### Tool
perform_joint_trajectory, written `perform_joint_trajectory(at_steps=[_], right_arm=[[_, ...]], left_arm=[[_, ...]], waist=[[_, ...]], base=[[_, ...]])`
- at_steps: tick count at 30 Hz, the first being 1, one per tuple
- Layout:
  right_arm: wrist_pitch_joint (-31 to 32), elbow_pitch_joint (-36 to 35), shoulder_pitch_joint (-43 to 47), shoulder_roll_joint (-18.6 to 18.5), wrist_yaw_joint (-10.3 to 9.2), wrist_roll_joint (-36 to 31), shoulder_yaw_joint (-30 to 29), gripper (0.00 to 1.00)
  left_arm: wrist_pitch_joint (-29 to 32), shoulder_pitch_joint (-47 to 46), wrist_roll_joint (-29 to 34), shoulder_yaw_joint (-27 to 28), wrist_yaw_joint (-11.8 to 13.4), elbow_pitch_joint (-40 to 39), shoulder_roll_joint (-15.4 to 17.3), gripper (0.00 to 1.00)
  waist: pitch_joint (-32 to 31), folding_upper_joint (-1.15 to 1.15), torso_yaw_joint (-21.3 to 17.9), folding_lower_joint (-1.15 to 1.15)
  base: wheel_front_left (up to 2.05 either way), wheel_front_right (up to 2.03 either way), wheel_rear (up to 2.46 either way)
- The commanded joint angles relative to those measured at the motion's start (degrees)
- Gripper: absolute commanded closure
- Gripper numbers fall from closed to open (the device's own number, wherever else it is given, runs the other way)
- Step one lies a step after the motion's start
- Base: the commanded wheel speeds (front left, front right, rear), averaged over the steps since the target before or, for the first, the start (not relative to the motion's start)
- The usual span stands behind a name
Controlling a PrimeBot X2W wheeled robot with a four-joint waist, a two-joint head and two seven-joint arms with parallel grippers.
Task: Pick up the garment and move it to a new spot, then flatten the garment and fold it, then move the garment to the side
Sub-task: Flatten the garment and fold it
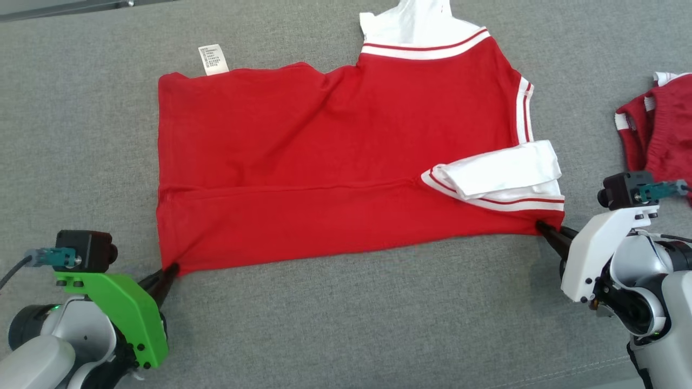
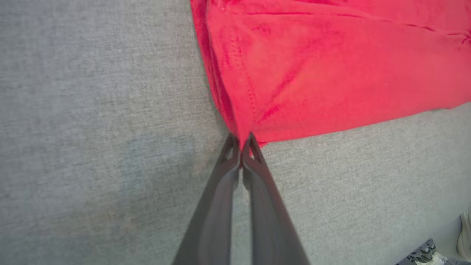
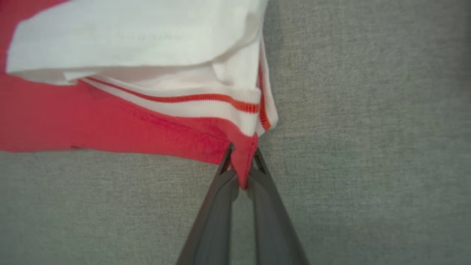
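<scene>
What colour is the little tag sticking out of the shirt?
The tag is white, best seen from the head view.

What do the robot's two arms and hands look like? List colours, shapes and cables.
The left hand has two long dark tapering fingers on a bright green bracket, topped by a black camera box with a teal plug and dark cable. The right hand has the same fingers and camera, but a white bracket.

The left wrist bracket (image 1: 124, 309) is green, the right wrist bracket (image 1: 594, 253) white, jaws dark.
</scene>
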Motion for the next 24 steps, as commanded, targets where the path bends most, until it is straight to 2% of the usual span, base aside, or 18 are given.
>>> perform_joint_trajectory(at_steps=[1,7,12,18,23,24], right_arm=[[1.1,-0.5,0.6,-0.7,-0.08,1.4,-0.8,1.0],[6.6,-4.1,3.4,-3.5,-0.09,5.7,-1.9,1.0],[10.6,-7.6,7.2,-5.1,-0.09,8.6,-3.5,1.0],[12.6,-10.4,11.6,-5.8,-0.08,10.4,-5.4,1.0],[11.7,-9.7,13.7,-5.5,-0.08,8.8,-5.9,1.0],[11.5,-9.6,13.8,-5.3,-0.08,8.6,-5.7,0.96]], left_arm=[[0.4,1.3,-0.4,0.1,-0.2,-0.6,1.4,1.0],[2.0,4.6,-1.6,-0.2,0.2,-6.2,6.0,1.0],[0.6,8.3,-1.9,0.2,2.4,-12.1,9.0,1.0],[-2.2,13.1,-3.0,-0.4,4.6,-16.5,8.9,1.0],[-4.1,15.1,-2.3,-1.3,5.3,-15.0,7.4,1.0],[-4.5,15.1,-2.2,-1.1,5.6,-14.5,7.1,1.0]], waist=[[-0.9,0.66,0.0,0.0],[-2.0,0.66,-0.1,0.0],[-2.1,0.66,-0.2,0.0],[-1.1,0.66,-0.2,0.0],[-0.6,0.66,-0.1,0.0],[-0.6,0.66,0.0,0.0]], base=[[0.0,0.0,0.0],[0.0,0.0,0.0],[0.0,0.0,0.0],[0.0,0.0,0.0],[0.0,0.0,0.0],[0.0,0.0,0.0]])
